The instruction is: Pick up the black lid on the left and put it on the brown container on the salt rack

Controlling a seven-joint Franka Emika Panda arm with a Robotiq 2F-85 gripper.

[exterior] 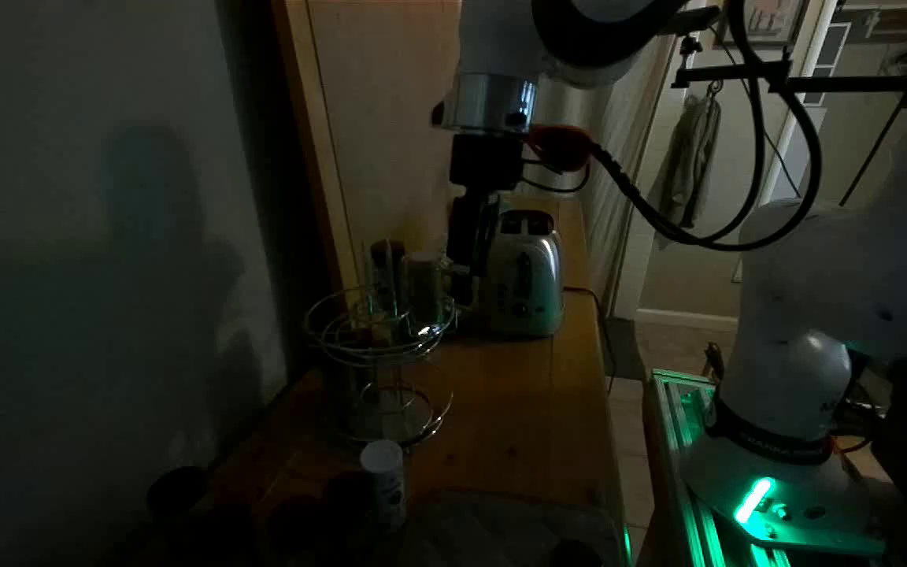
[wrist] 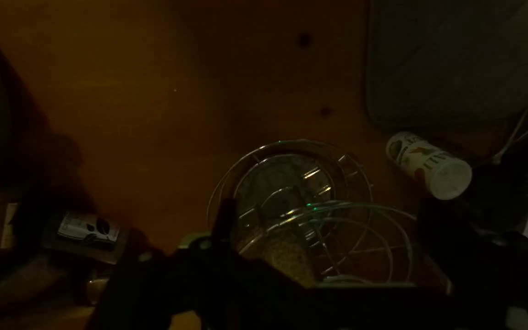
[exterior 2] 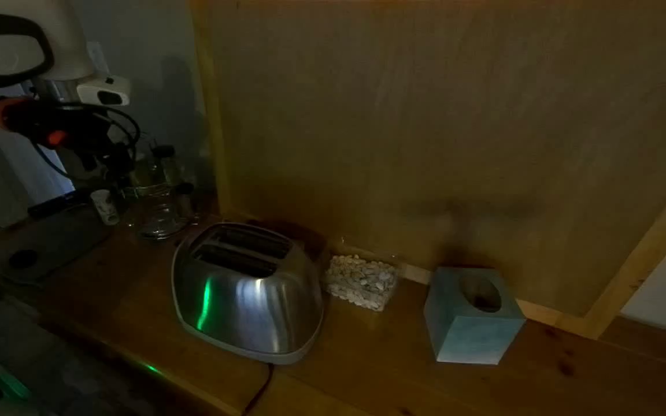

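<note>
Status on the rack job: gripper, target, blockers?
Gripper open, near the rack. Likely lid on the mat, too dim to confirm. White can upright beside rack and mat, maybe in the way.

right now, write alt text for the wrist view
Open gripper, dark along the bottom edge, framing a wire rack on a dim wooden counter. A white canister stands at right; a labelled jar shows at lower left.

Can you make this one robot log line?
gripper: open, near wire rack | possible lid: dark, round, on mat | white canister: upright beside rack
</note>
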